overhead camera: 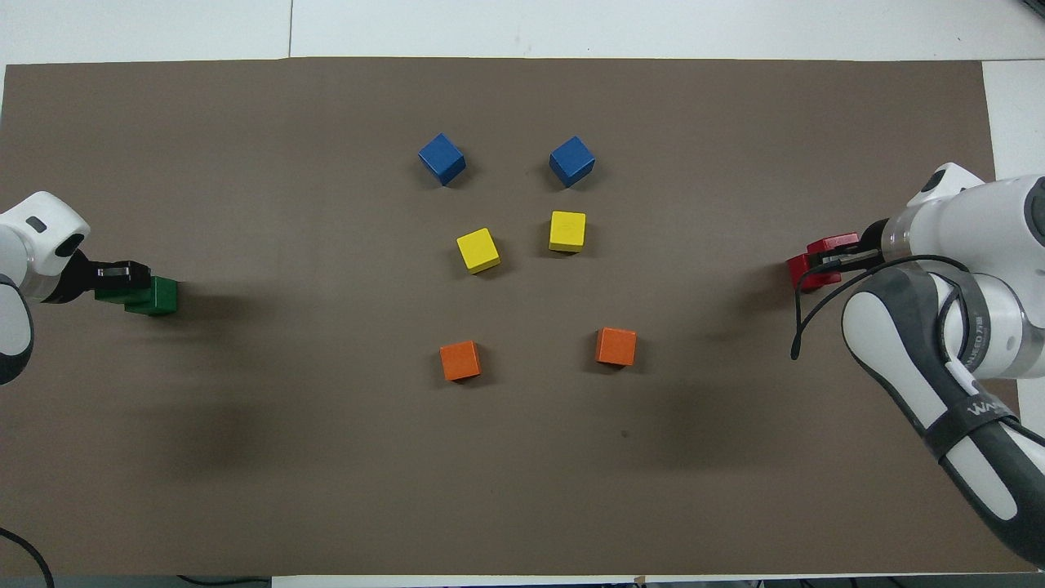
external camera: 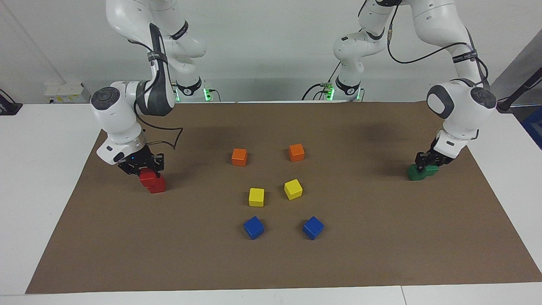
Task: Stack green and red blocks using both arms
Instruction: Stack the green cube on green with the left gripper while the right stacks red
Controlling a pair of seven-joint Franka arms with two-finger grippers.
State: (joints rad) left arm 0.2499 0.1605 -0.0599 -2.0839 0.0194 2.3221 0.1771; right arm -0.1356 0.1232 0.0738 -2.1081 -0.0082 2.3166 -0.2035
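White tabletop (external camera: 25, 178) carries a broad brown paper mat (external camera: 271, 262) that fills most of both frames, with a pale wall along the top of the facing view.

At middle left of the facing view, the glossy white right arm (external camera: 123, 123) reaches down to two bright red matte cubes (external camera: 153, 181), one stacked on the other at the right arm's end of the mat. The black two-finger right gripper (external camera: 146, 169) has its jaws clamped around the upper red cube; the lower one rests on the mat.

At middle right of that view, the white left arm (external camera: 459, 110) comes down to two dark green matte cubes (external camera: 421, 172) at the left arm's end of the mat, one lying partly on the other. The black left gripper (external camera: 427, 164) sits on the upper green cube, jaws closed on it.

Between the stacks, at frame centre, lie six loose cubes in pairs: two orange cubes (external camera: 239, 156) nearest the robots, two yellow cubes (external camera: 256, 197) next, and two blue cubes (external camera: 253, 227) farthest.
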